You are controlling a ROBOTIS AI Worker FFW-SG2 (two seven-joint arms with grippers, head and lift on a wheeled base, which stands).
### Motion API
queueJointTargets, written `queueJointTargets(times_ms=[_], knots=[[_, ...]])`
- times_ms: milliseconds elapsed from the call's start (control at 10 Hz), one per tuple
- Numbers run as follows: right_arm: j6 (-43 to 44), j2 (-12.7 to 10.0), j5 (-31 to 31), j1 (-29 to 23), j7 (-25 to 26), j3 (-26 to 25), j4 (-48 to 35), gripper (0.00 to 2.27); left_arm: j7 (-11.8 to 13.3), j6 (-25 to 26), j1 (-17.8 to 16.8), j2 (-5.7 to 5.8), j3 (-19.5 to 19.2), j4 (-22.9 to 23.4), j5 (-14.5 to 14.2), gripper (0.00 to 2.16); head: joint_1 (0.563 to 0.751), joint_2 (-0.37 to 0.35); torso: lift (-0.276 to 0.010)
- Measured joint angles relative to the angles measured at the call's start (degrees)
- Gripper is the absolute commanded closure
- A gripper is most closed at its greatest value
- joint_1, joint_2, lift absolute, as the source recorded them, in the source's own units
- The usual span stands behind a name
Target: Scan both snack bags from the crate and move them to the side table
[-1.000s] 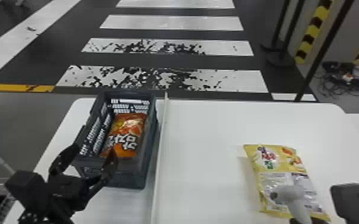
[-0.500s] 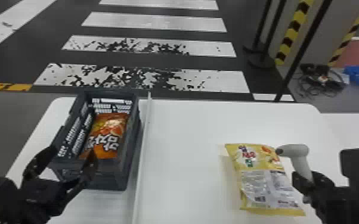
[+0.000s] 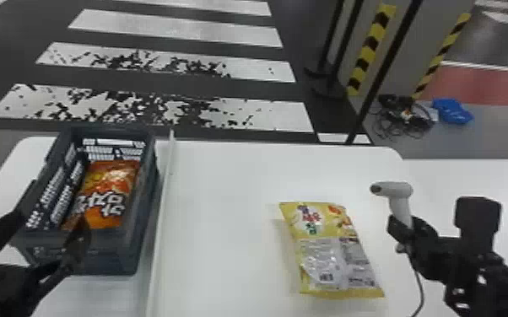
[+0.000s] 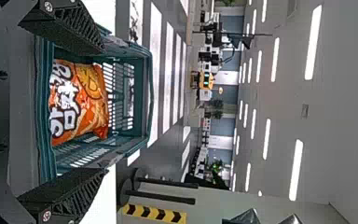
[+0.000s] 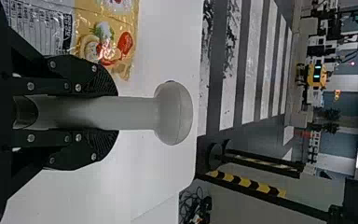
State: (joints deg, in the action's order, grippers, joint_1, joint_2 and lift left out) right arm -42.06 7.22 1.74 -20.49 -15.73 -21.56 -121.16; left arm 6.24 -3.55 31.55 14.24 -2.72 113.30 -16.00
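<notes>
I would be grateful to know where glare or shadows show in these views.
Head view: a faint shadow along the left edge of the yellow bag, and pale highlights on the orange bag; left wrist view: ceiling lights glaring white; right wrist view: shine on the yellow bag's wrapper.

Orange snack bag (image 4: pixel 80 103) inside teal crate (image 4: pixel 44 116) with slatted walls. Left gripper (image 3: pixel 57 203) at crate, fingers (image 4: pixel 70 29) wide apart, bag in sight between. White worktop (image 4: pixel 101 200) under crate. Beyond, crosswalk stripes (image 4: pixel 166 74), ceiling lights (image 4: pixel 313 42).
</notes>
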Motion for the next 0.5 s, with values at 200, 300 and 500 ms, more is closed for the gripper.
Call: queueJointTargets(times_ms=[200, 300, 500], knots=[[2.4, 1.7, 1.4, 4.1, -0.4, -1.3, 8.7, 2.22, 0.0, 0.0, 0.0, 0.01, 0.0, 0.1, 0.0, 0.1, 0.695, -0.218, -0.099], [5.1, 2.9, 1.4, 5.8, -0.4, -1.4, 13.2, 2.22, 0.0, 0.1, 0.0, 0.06, 0.0, 0.1, 0.0, 0.1, 0.695, -0.233, -0.099], [10.9, 5.4, 1.4, 9.5, -0.4, -1.5, 22.9, 2.22, 0.0, 0.2, 0.0, 0.09, 0.0, 0.2, 0.0, 0.1, 0.695, -0.258, -0.099]])
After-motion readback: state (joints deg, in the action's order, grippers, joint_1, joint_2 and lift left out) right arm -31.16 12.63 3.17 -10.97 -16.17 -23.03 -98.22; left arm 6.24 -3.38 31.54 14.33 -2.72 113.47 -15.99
